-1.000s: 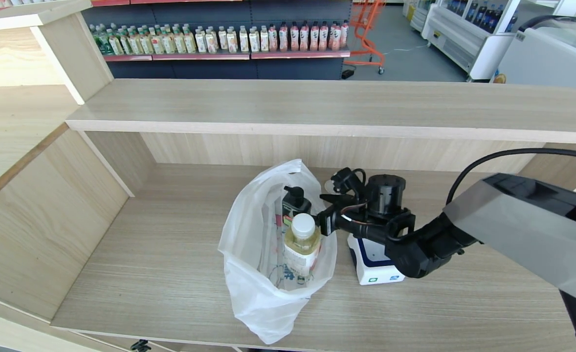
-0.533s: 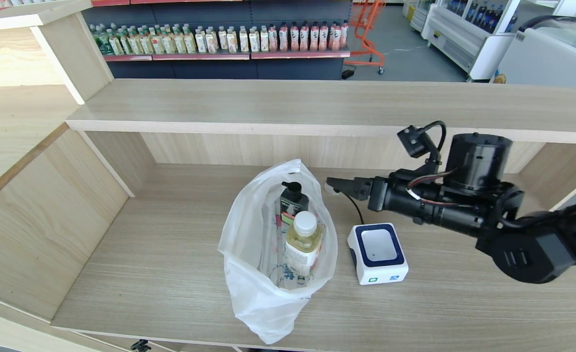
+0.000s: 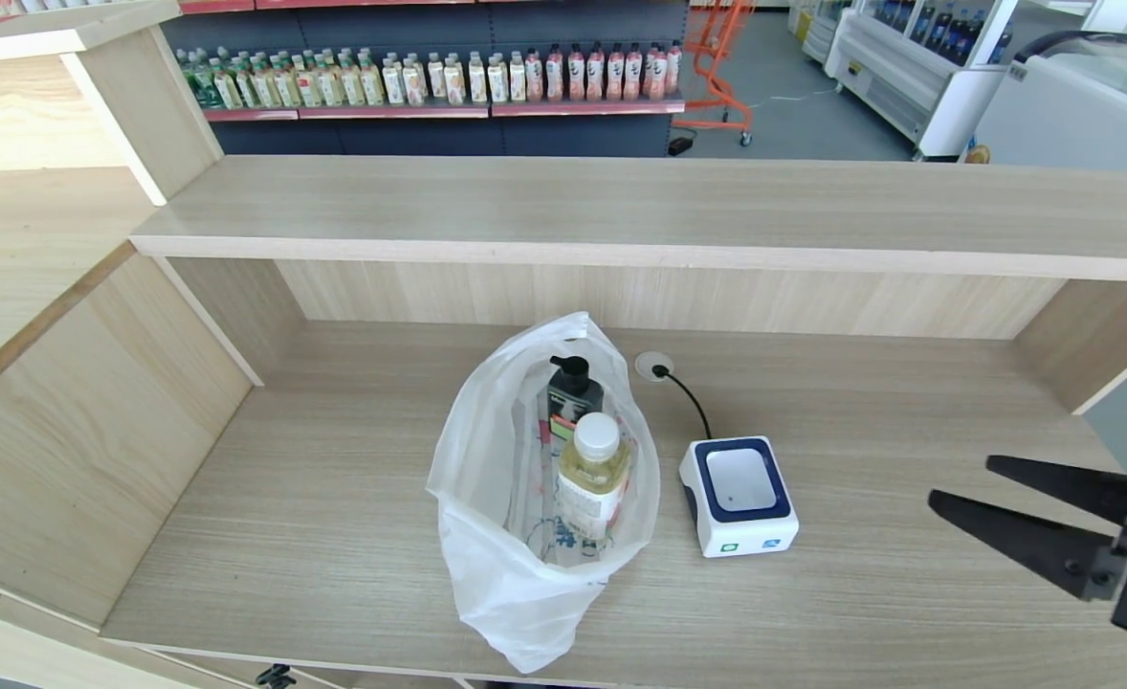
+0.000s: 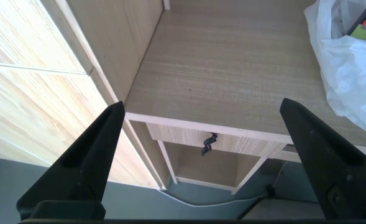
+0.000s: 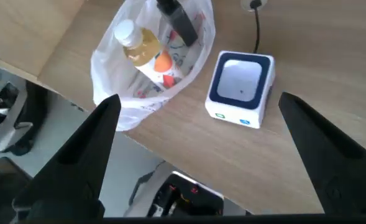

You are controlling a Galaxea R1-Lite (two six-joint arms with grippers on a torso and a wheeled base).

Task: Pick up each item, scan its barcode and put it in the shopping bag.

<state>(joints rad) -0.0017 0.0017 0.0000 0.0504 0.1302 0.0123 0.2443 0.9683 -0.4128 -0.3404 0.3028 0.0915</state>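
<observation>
A white plastic shopping bag (image 3: 525, 536) stands open on the wooden counter (image 3: 334, 498). Inside it are a yellow drink bottle with a white cap (image 3: 590, 474) and a black pump bottle (image 3: 573, 392). The white and blue barcode scanner (image 3: 738, 496) sits just right of the bag, its cable running back to a grommet. My right gripper (image 3: 961, 483) is open and empty at the counter's right edge, well clear of the scanner. The right wrist view looks down on the bag (image 5: 139, 93) and scanner (image 5: 240, 88). My left gripper (image 4: 201, 118) is open and empty, off the counter's front left edge.
A raised wooden ledge (image 3: 621, 206) runs along the back of the counter, with side walls at left and right. Store shelves with drink bottles (image 3: 430, 77) stand behind. In the left wrist view the counter's front edge (image 4: 220, 127) and a corner of the bag (image 4: 350, 68) appear.
My right arm has pulled back from beside the bag, rising past the scanner and then withdrawing to the right edge of the counter. The bottles stay in the bag.
</observation>
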